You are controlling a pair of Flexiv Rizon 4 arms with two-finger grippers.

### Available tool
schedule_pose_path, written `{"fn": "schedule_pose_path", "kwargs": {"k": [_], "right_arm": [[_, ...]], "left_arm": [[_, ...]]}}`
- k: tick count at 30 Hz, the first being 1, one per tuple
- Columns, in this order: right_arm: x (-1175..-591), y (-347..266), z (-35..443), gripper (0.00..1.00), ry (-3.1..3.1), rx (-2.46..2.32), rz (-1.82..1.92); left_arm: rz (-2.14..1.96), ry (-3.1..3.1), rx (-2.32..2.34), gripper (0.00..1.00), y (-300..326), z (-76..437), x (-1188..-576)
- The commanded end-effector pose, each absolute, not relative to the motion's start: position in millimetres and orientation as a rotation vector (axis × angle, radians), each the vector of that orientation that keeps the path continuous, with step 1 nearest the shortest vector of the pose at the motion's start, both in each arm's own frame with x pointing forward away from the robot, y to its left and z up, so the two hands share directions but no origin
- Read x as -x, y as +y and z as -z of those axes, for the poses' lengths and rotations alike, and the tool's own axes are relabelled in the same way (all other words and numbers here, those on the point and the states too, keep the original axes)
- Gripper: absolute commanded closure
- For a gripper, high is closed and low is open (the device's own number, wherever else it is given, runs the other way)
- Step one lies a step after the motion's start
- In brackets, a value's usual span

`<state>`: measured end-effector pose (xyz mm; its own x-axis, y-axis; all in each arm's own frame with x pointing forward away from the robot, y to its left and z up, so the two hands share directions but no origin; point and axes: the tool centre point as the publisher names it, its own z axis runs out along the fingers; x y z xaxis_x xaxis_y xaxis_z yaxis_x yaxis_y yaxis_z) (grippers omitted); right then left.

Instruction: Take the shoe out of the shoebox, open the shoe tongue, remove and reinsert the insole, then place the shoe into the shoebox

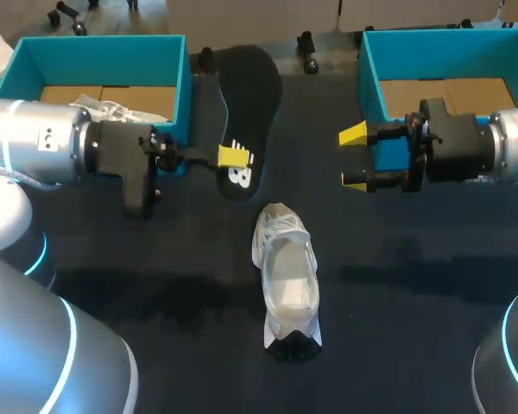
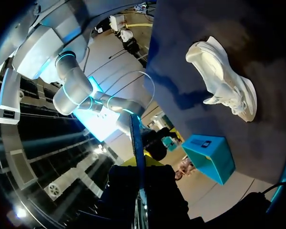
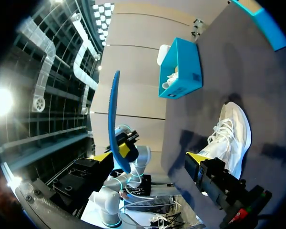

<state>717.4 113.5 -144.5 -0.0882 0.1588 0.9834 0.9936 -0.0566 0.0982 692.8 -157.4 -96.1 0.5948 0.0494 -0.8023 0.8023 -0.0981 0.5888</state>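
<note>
A thin blue insole (image 2: 135, 138) is seen edge-on, clamped between the yellow tips of the left gripper (image 2: 142, 163) and rising ahead of them. A white shoe (image 2: 224, 78) is set on the dark table (image 2: 176, 43), away from its edges. A teal shoebox (image 2: 209, 157) is placed at the table's edge, apart from the shoe. The right arm (image 2: 78, 93) is seen beyond the insole.

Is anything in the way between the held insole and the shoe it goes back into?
Nothing visible. The insole, in the left gripper, hangs beyond the shoe with only bare table between; the right gripper is open, off to the side.
</note>
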Motion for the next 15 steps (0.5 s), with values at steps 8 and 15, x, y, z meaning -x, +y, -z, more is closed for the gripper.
{"fn": "schedule_pose_path", "kwargs": {"k": [8, 15], "right_arm": [[-718, 115, 145, 0.0, -1.365, 1.33, 1.247], [-732, 124, 146, 0.0, -1.36, 1.319, 1.241]], "left_arm": [[0.8, 0.791, -1.498, 1.0, -182, 137, -703], [0.784, 0.753, -1.481, 1.0, -189, 144, -705]]}}
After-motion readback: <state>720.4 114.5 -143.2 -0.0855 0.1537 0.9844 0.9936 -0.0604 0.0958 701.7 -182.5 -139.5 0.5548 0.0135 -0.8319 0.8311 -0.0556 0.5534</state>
